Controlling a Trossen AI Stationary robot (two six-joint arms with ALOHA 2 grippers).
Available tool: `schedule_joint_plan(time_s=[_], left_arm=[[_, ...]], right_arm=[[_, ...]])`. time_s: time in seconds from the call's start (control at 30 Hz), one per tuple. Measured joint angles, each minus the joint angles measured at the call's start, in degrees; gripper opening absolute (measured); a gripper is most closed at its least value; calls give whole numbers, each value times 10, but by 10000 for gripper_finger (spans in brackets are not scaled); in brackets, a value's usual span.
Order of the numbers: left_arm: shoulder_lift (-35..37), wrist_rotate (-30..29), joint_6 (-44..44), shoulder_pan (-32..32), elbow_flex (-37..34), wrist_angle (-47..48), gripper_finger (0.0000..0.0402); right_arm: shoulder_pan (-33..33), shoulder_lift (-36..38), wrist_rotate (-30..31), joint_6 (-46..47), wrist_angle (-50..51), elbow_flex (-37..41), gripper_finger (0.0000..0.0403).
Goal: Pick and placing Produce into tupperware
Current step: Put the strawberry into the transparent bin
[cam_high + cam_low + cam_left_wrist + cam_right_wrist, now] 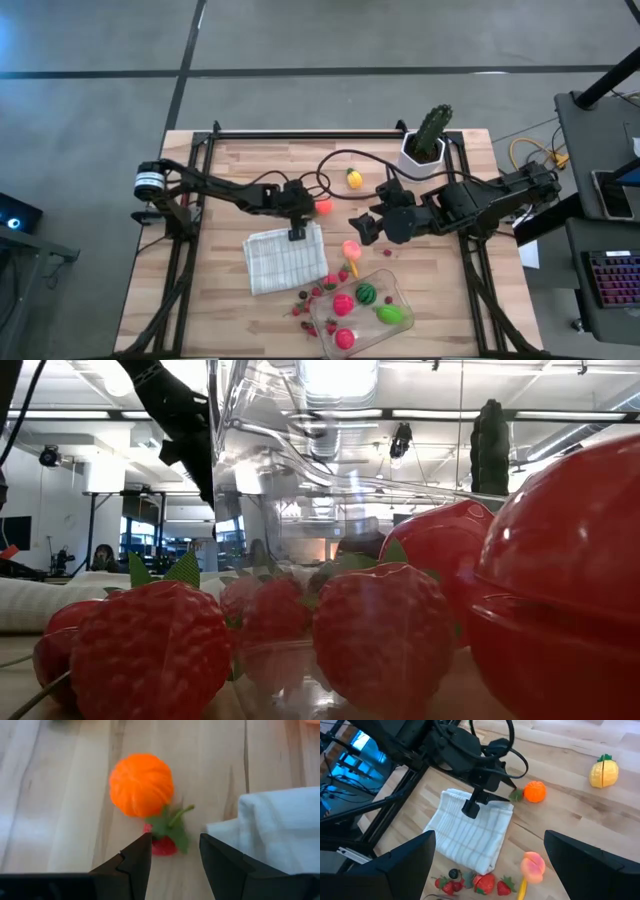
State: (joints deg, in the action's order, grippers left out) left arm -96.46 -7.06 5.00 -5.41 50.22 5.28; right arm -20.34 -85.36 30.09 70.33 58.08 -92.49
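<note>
The container [362, 312] sits at six o'clock on the surface [240, 165], holding six pieces, while berries [310, 300], a peach [351, 249], a lemon [354, 179] and an orange [323, 207] remain outside. The left gripper [172, 852] hovers, fingers parted, over a strawberry [162, 845] beside the orange; the right gripper [487, 862] waits, fingers released, just right of centre. The low view is blocked by close berries.
</note>
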Motion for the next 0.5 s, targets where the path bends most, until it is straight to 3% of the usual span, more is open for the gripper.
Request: schedule_joint_plan(time_s=[0.5], left_arm=[[-22,6,3,-3,8,-18,152]], right_arm=[[0,0,0,-14,0,0,363]])
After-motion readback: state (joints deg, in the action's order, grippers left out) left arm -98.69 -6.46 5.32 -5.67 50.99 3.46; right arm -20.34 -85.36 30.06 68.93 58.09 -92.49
